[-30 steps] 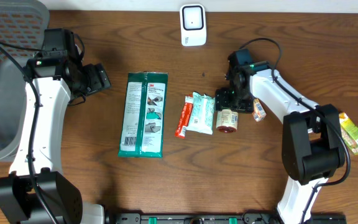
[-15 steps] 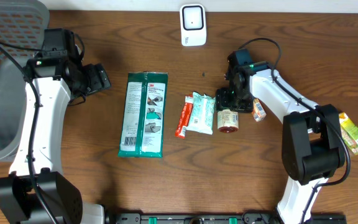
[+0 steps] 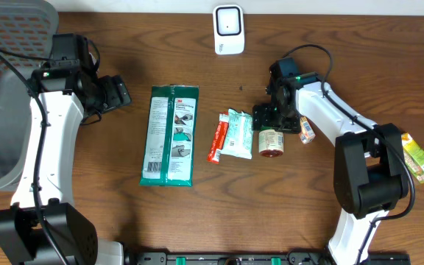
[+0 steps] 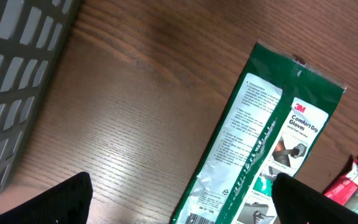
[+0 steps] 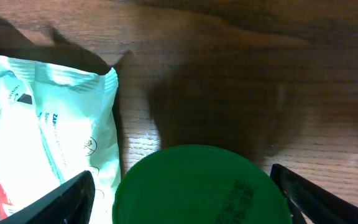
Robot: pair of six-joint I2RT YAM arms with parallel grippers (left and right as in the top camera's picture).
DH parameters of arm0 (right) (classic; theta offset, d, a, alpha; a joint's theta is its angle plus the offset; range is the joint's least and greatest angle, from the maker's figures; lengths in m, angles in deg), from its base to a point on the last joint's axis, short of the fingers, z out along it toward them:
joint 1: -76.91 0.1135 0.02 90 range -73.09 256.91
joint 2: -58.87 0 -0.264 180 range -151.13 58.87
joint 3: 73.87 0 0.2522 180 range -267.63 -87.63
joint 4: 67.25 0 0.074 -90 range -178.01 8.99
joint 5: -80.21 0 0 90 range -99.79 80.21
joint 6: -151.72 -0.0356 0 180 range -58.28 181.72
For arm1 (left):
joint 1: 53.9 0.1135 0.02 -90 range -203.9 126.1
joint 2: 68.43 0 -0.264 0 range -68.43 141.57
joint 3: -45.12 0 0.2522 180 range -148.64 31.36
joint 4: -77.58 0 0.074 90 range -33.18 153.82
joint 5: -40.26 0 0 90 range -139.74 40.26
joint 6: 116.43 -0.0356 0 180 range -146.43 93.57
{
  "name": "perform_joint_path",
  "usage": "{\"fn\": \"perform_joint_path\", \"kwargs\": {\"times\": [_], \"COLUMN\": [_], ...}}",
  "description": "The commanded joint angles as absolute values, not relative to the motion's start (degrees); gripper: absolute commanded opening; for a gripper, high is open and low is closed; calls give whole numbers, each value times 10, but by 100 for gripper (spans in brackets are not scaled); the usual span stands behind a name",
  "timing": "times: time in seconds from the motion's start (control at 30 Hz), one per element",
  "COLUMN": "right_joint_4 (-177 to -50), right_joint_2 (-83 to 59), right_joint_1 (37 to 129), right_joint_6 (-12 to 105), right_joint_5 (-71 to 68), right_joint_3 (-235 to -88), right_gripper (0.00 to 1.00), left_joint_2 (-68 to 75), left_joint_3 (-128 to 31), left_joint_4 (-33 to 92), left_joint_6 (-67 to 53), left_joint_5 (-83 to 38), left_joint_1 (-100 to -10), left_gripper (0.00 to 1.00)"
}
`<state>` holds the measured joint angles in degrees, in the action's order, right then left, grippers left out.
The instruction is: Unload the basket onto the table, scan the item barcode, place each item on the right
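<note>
Right end effector (image 5: 182,171) wider — jar (image 5: 194,196) between

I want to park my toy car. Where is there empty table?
Bare wood lies between the left arm and the green glove pack, and along the front edge below the packets. It's crowded where the red packet, wipes pouch, jar and right gripper bunch together.

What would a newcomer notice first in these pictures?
The long green glove packet lies mid-table, the largest item there. To its right, the right gripper hangs open over a green-lidded jar, beside a pale pouch. A white scanner stands at the far edge.
</note>
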<state>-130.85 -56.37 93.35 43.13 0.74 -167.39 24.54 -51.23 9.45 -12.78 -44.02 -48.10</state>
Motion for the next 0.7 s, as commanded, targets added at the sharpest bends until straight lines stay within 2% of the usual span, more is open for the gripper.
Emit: {"fn": "perform_joint_path", "kwargs": {"times": [0.0,0.33,0.4,0.43,0.57,0.67], "right_joint_4": [-1308,-1317,-1314,-1305,-1283,-1271], "right_joint_2": [-566,-558,-558,-558,-558,-558], "right_joint_1": [938,936,936,936,936,936], "right_joint_6": [436,436,436,436,436,436], "right_joint_5": [11,12,12,7,5,6], "right_joint_3": [-1683,-1683,-1683,-1683,-1683,-1683], "right_gripper": [84,76,71,64,64,71], "left_joint_2": [248,248,248,248,248,248], "left_joint_3": [-514,-514,-514,-514,-514,-514], "left_joint_4": [93,93,93,93,93,93], "left_joint_6": [-131,-131,-131,-131,-131,-131], "left_joint_5": [-439,-439,-439,-439,-439,-439], "left_joint_1": [-478,-478,-478,-478,-478,-478], "left_gripper": [92,93,92,92,92,92]}}
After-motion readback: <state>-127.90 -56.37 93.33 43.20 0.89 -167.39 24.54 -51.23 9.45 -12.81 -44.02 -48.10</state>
